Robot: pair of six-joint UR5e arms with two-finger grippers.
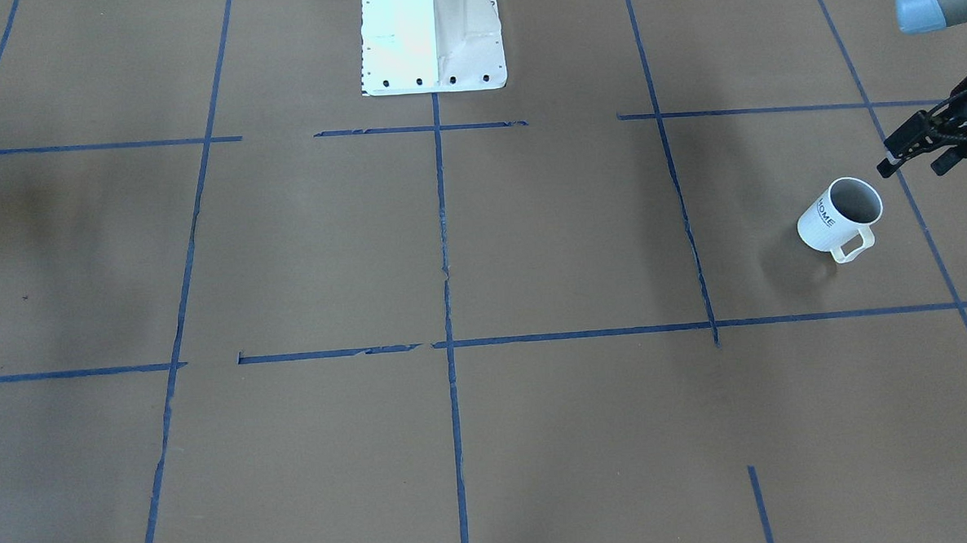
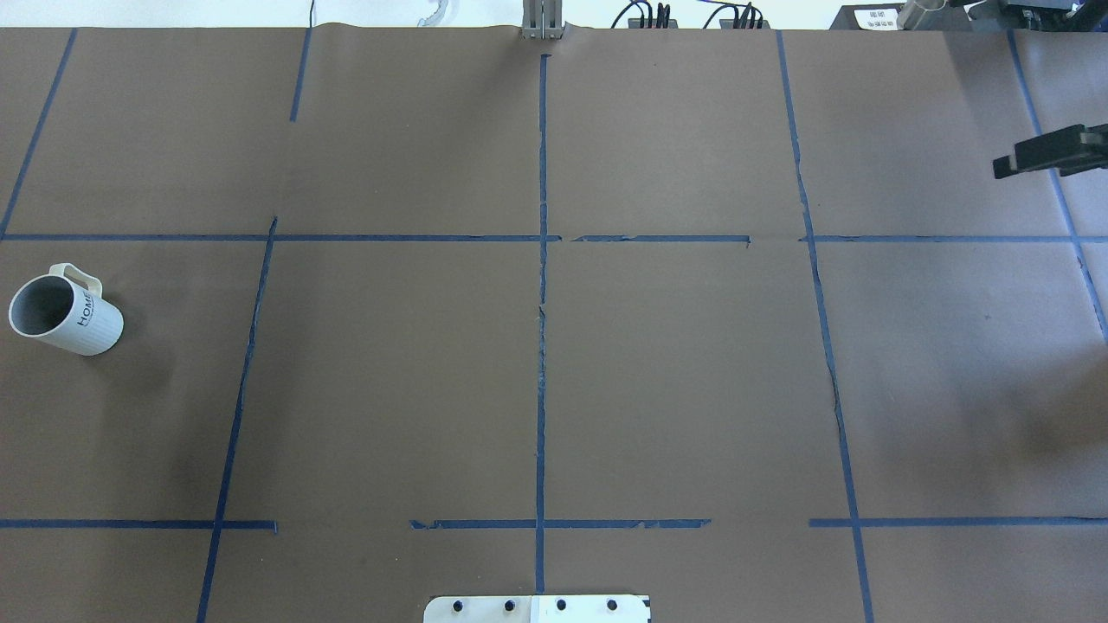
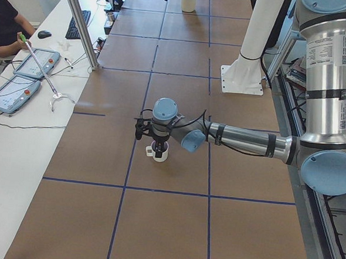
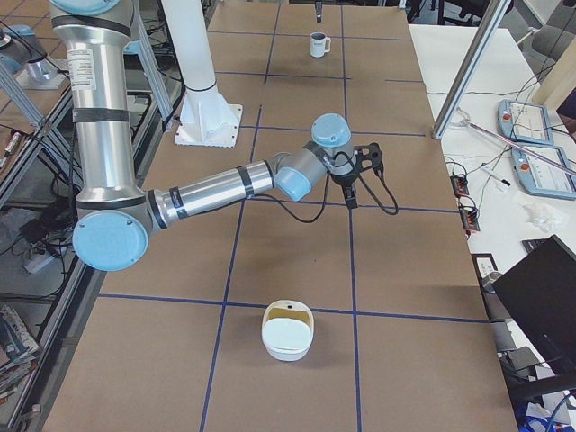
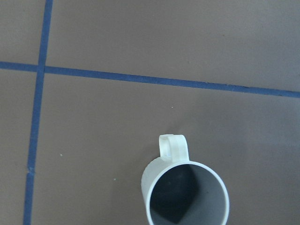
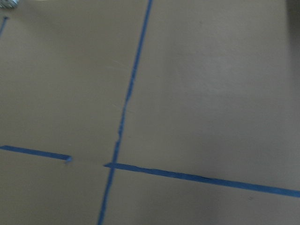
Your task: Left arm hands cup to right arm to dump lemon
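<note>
Brown taped table [image 1: 531, 245], white "HOME" cup [image 1: 822, 222], left hand [image 1: 913, 163] open beside it, right hand [image 2: 1004, 163] unclear.

Dark "HOME" lettering, on the ribbed side of the white cup [image 2: 67, 311]

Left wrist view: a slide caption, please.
White mug seen from above on brown table, handle toward a blue tape line.
</note>
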